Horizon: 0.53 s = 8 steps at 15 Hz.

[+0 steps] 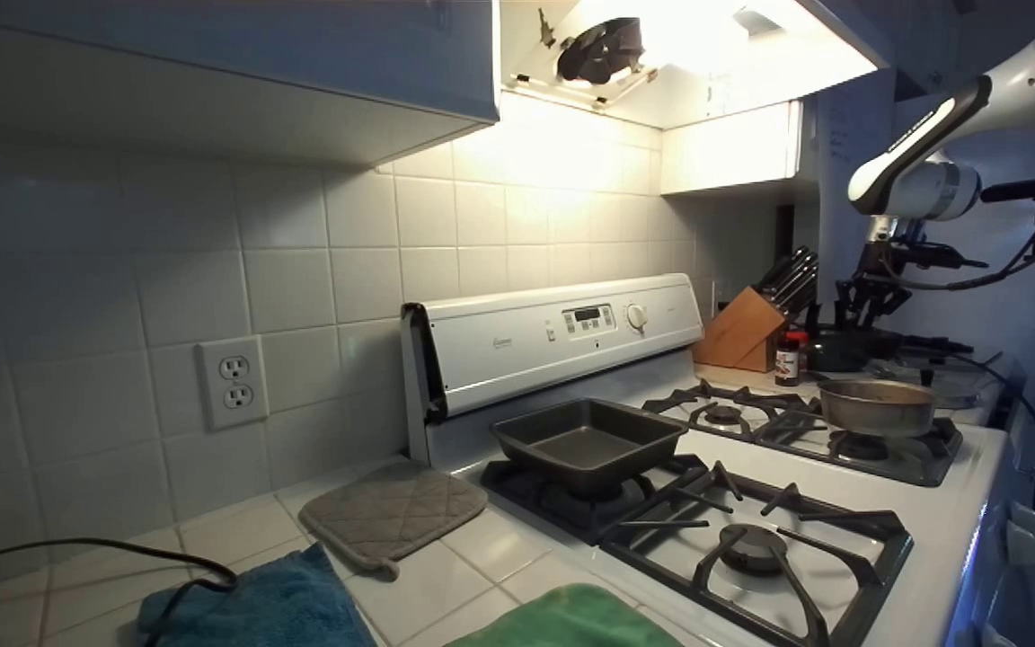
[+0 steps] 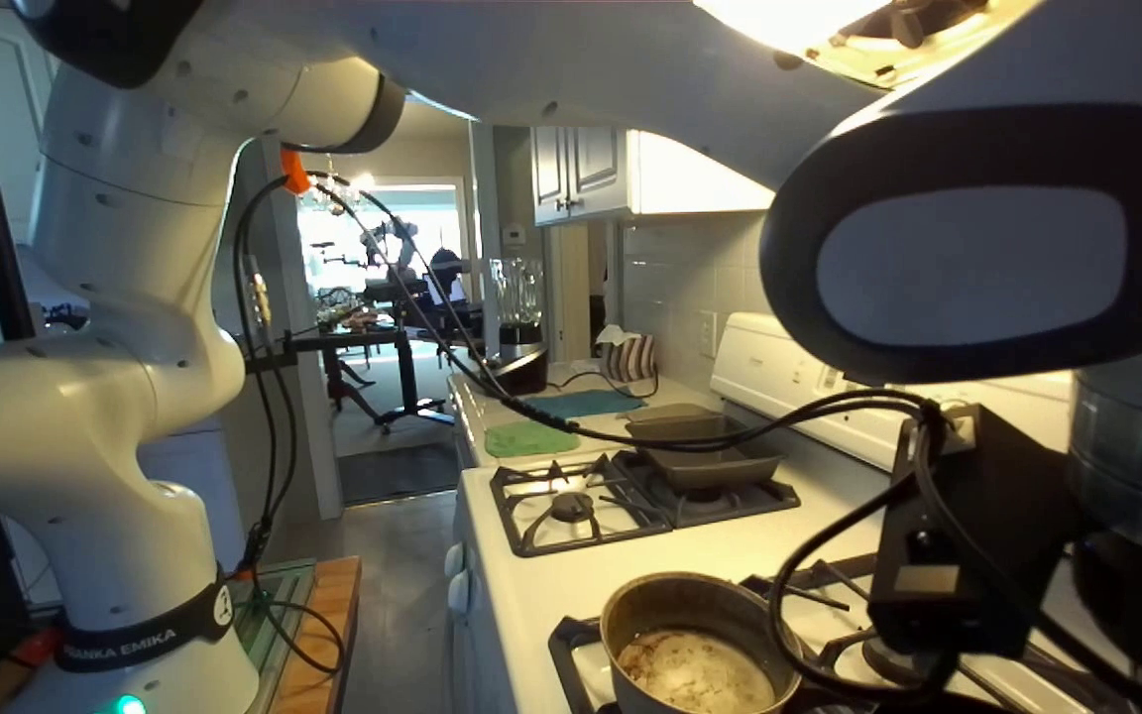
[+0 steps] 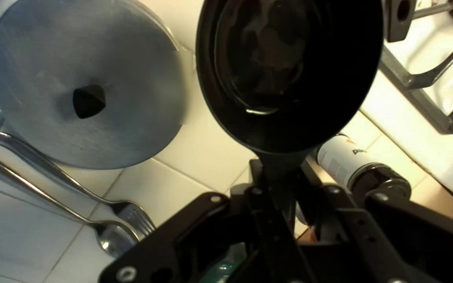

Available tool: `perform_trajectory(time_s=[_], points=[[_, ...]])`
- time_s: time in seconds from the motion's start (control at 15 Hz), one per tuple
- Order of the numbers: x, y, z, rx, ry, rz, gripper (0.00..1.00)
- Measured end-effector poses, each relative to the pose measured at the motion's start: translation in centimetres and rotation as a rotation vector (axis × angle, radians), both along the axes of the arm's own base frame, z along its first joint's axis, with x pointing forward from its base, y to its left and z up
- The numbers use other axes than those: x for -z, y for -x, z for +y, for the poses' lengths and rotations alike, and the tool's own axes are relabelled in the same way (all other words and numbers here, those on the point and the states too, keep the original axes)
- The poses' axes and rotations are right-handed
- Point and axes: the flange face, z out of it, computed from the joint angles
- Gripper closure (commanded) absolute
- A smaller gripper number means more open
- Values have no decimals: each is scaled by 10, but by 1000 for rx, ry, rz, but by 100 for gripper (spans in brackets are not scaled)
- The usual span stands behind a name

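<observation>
Because the wrist view looks down along my gripper [image 3: 282, 173], I can be sure of the grip: its jaws are clenched on the handle [image 3: 283, 161] of the pan [image 3: 289, 125], one to each side, with the rest of the pan reaching out past them. As I judge it, then, the grasp is done and the letting go is not. I have the pan at the counter [image 3: 199, 157] just past the stove [image 2: 546, 580], between the lid [image 3: 89, 74] and the nearest grate [image 3: 421, 80] as the wrist view has it. Whether its base is clear of the counter I can't tell; in an exterior view the pan [image 1: 841, 350] is dark and hard to read. A sheen shows inside, but I can't say whether that is liquid.

Around it, the fork [image 3: 63, 177] and spoon [image 3: 112, 236] lie side by side near the lid. A jar [image 3: 344, 159] is close by on the stove side, partly covered from above. In an exterior view I also get the knife block [image 1: 738, 332], near the pan. The pot [image 1: 877, 416] and the tin [image 1: 589, 440] sit on the stove in both exterior views, well apart, and I am touching neither.
</observation>
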Motion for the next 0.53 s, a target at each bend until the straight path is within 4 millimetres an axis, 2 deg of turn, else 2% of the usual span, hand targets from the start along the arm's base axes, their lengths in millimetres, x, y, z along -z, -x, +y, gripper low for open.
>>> perform_trajectory(time_s=[0.53], points=[[33,-22,-20,33,13,24,94]])
